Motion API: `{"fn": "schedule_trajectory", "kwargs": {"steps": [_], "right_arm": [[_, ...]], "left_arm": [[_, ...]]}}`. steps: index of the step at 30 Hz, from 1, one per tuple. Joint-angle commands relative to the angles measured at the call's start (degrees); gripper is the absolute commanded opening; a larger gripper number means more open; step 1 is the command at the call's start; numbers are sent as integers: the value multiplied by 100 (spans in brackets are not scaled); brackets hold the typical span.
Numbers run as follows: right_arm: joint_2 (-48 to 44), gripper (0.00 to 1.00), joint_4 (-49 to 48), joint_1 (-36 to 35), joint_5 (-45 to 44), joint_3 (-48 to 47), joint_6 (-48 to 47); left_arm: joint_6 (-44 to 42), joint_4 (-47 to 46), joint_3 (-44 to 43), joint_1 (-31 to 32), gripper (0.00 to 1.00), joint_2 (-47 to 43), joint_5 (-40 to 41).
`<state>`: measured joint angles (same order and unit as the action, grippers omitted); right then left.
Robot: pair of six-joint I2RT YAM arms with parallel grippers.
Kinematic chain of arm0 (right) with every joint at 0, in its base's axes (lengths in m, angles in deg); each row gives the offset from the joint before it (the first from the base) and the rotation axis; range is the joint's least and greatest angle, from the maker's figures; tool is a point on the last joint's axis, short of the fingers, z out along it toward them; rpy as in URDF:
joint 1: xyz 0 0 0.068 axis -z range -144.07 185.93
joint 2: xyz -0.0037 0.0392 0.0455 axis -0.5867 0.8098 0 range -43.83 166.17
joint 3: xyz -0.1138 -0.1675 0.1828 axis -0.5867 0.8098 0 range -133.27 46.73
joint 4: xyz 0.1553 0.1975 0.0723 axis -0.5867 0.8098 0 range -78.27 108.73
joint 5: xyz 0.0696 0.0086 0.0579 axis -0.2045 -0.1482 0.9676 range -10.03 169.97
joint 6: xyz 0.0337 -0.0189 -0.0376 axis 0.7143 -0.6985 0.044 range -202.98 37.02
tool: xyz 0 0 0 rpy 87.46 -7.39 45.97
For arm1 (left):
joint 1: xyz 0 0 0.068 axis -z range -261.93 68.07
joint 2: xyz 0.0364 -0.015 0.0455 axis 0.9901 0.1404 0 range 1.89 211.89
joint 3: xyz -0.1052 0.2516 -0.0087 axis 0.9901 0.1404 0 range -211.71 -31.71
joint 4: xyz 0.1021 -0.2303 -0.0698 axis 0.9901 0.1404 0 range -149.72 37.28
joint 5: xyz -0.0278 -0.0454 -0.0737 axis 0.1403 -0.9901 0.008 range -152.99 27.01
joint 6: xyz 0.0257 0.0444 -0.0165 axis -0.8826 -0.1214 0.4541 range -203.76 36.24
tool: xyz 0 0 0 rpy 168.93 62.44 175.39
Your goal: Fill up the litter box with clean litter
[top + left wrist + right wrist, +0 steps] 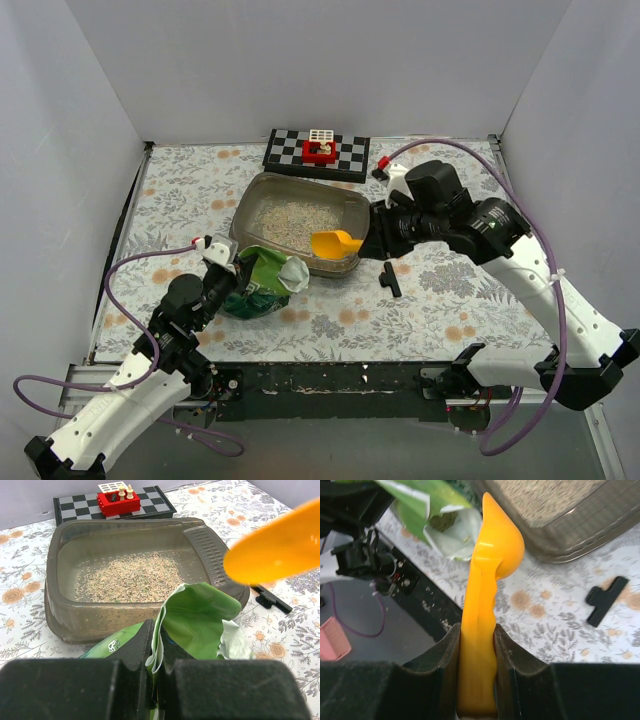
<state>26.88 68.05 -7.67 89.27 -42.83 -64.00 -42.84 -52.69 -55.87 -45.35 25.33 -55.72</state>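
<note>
The litter box [352, 208] [54, 602] is a grey-brown tray at mid table, with a thin layer of clean litter [290, 222] [127, 577] on its floor. A green bag [262, 282] [200, 620] lies open against the box's near wall. My left gripper [228, 270] [156, 645] is shut on a fold of the bag's edge. The yellow-orange scoop [336, 243] [275, 545] [492, 555] hovers over the box's near right corner, pointing toward the bag's mouth. Its handle is held by my right gripper [372, 238] [477, 645], which is shut on it.
A black-and-white checkered board [290, 150] [75, 505] with a red block and small white pieces lies behind the box. A black clip [391, 280] [270, 600] [606, 600] rests on the floral cloth to the right of the box. White walls enclose the table.
</note>
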Motion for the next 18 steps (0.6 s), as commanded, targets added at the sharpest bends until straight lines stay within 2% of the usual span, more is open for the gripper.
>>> {"fn": "schedule_trajectory", "kwargs": {"steps": [1, 9, 18], "right_arm": [[-137, 1, -533, -26, 1143, 640, 211], [-50, 1, -1368, -114, 1434, 1300, 457], [574, 1, -1738, -307, 1592, 1151, 536]], "left_arm": [[21, 0, -53, 7, 0, 29, -41], [21, 0, -53, 7, 0, 38, -68], [12, -8, -45, 7, 0, 29, -76]]}}
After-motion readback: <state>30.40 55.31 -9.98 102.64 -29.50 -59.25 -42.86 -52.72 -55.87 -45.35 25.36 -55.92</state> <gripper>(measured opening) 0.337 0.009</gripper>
